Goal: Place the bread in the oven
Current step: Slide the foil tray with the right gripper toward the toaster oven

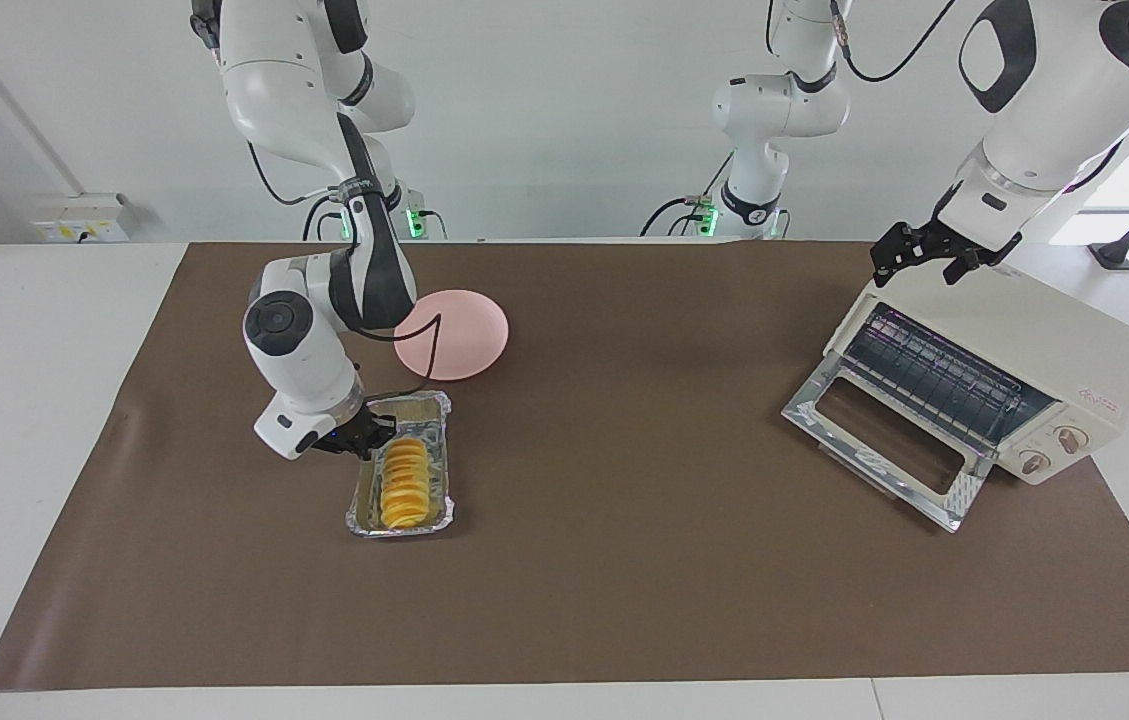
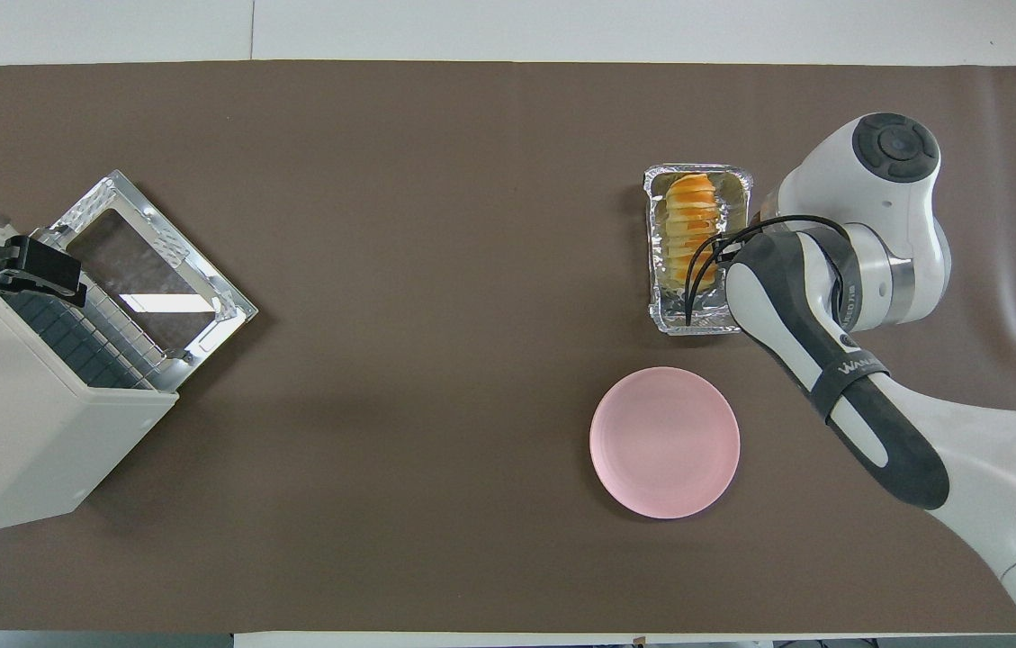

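Note:
The yellow-orange ridged bread (image 1: 402, 483) (image 2: 690, 229) lies in a crinkled foil tray (image 1: 400, 528) (image 2: 696, 322) toward the right arm's end of the table. My right gripper (image 1: 364, 437) is low at the tray's long side rim, shut on the foil edge beside the bread; in the overhead view the forearm hides it. The cream-white oven (image 1: 1024, 340) (image 2: 13, 423) stands at the left arm's end with its glass door (image 1: 884, 440) (image 2: 157, 270) dropped open and the wire rack showing. My left gripper (image 1: 929, 255) (image 2: 22, 265) waits open over the oven's top corner.
A round pink plate (image 1: 454, 335) (image 2: 665, 441) sits nearer to the robots than the foil tray. A brown mat (image 1: 624, 560) covers the table. A third arm stands at the back, away from the work.

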Action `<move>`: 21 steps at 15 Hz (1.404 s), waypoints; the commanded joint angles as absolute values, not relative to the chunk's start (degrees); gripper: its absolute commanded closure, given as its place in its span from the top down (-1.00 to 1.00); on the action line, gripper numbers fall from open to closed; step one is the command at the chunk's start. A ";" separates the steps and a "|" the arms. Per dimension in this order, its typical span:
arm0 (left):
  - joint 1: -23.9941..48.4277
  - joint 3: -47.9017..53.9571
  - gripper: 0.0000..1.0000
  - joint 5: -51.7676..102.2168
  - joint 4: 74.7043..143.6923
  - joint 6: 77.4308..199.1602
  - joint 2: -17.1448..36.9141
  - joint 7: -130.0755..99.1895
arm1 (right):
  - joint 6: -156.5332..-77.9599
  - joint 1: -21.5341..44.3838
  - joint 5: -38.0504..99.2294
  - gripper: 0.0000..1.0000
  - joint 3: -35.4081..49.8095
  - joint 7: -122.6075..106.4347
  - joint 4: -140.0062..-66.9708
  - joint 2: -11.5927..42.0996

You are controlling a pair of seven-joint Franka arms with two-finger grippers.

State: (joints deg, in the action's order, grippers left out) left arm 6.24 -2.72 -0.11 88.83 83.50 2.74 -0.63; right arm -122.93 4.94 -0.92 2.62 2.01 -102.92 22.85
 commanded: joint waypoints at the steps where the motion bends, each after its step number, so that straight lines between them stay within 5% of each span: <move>1: 5.71 -2.55 1.00 -0.44 90.44 83.67 1.14 0.18 | -123.05 5.01 -0.88 -1.00 3.16 1.58 -103.27 21.54; 5: 5.71 -2.55 1.00 -0.44 90.44 83.67 1.14 0.18 | -116.48 5.36 0.96 -1.00 3.69 3.15 -97.67 21.27; 12: 5.71 -2.55 1.00 -0.44 90.44 83.67 1.06 0.18 | -102.31 16.07 10.62 -1.00 3.60 21.84 -80.70 23.81; 21: 5.71 -2.55 1.00 -0.44 90.44 83.67 1.05 0.18 | -116.71 31.90 14.15 -1.00 3.60 38.32 -82.43 28.47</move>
